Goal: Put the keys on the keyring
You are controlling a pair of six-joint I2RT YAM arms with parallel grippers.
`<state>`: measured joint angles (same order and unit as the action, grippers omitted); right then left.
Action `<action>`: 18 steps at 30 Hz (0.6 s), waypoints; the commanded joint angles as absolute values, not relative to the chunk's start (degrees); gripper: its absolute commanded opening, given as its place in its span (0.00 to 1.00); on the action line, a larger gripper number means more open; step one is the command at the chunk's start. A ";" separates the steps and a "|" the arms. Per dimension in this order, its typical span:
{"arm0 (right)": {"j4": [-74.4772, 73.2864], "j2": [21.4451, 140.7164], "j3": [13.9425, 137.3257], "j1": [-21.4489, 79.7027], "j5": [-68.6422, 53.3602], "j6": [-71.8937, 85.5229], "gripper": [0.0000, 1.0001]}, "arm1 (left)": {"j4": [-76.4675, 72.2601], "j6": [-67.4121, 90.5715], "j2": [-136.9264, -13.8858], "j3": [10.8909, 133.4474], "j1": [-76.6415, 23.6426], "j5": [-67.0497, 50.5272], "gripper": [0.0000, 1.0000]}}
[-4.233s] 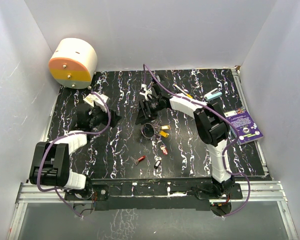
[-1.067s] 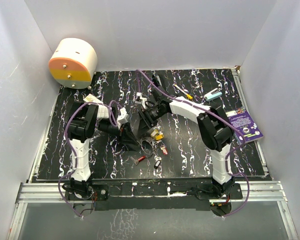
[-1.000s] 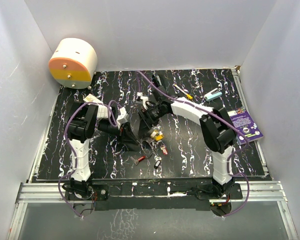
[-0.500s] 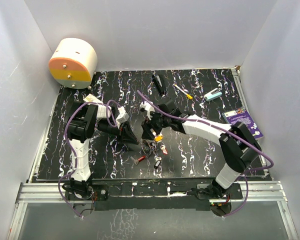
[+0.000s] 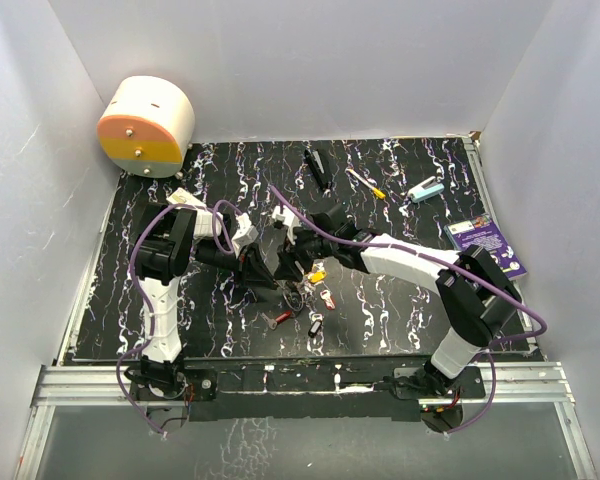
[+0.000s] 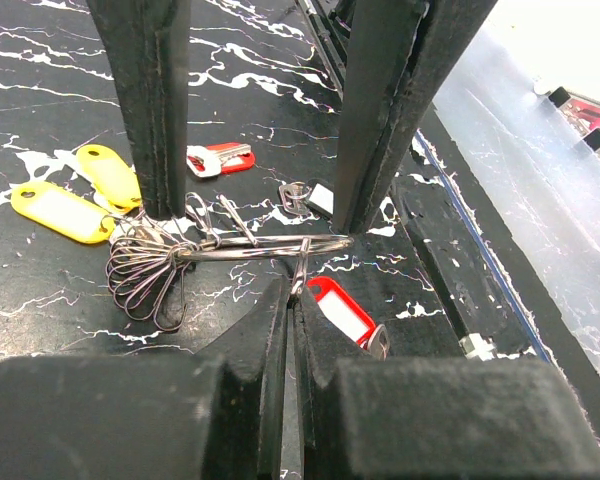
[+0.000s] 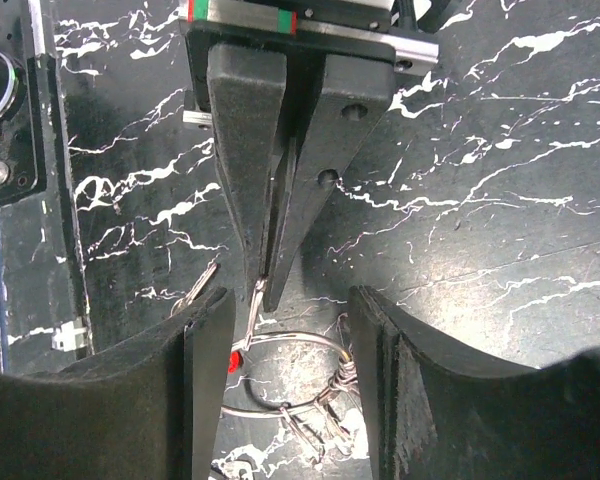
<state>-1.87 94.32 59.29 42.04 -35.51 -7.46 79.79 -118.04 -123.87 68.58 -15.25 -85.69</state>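
Observation:
The silver keyring (image 6: pixel 265 243) lies flat just above the table, with a bundle of wire clips (image 6: pixel 145 275) at one side. My left gripper (image 6: pixel 292 290) is shut on a small wire clip hanging from the ring. My right gripper (image 7: pixel 290 300) is open and points left and slightly down, one finger on each side of the keyring (image 7: pixel 280 385). Its fingers (image 6: pixel 380 110) stand close to the ring's edges. Keys lie around: two yellow-tagged ones (image 6: pixel 55 212), a red one (image 6: pixel 220 158), another red one (image 6: pixel 342 312) and a black one (image 6: pixel 318 198). In the top view both grippers meet mid-table (image 5: pixel 285 275).
An orange-and-white cylinder (image 5: pixel 145 125) stands at the back left. A long black bar (image 5: pixel 318 168), a white stick with a yellow tip (image 5: pixel 365 183) and a pale blue item (image 5: pixel 427 189) lie at the back. A purple card (image 5: pixel 488 250) lies by the right wall.
My right arm has moved a little toward the near side over the keyring, its jaws narrowing. The left gripper has moved to mid-table and shut on the clip.

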 commanded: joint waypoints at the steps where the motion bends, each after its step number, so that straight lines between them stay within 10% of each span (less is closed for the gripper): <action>1: 2.42 93.50 58.53 42.20 -38.46 -9.19 0.53 | 81.12 -124.65 -123.20 69.08 -15.17 -87.19 0.00; 18: 4.12 96.41 57.71 42.36 -41.46 -8.71 0.49 | 81.12 -124.54 -123.57 69.08 -15.12 -87.11 0.00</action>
